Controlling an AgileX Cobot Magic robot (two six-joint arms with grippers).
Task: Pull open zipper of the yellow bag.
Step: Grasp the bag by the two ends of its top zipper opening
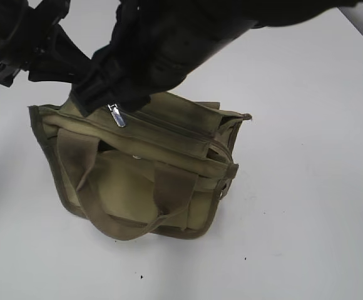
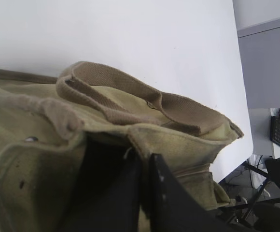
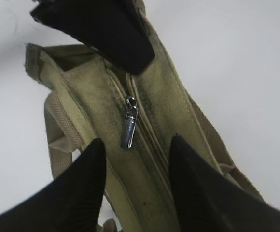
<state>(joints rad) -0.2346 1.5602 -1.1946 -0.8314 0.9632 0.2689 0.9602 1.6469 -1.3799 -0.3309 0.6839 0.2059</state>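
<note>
The yellow bag (image 1: pixel 138 181) is sitting on a white table (image 1: pixel 306 187). Nearest to us, one wide loop handle (image 1: pixel 116 215) is hanging down its front side. A little silver snap (image 1: pixel 138 157) is showing just above it.

Up on top of the bag, the zipper (image 3: pixel 140 121) is running along its length. Its small silver pull tab (image 3: pixel 128 129) is lying flat on the cloth, near the left end of the bag in the outside view.

The right gripper (image 3: pixel 135 174) is hovering just over the tab. Its two black fingers (image 3: pixel 77 188) are standing apart, one on each side of the tab. Nothing is between them, so it is let go.

Farther back, the left gripper (image 2: pixel 142 193) is squeezing its fingers close together. It is pinching the cloth edge at the left end of the bag. The other handle (image 2: pixel 145 99) is lying over the top beside it.
</note>
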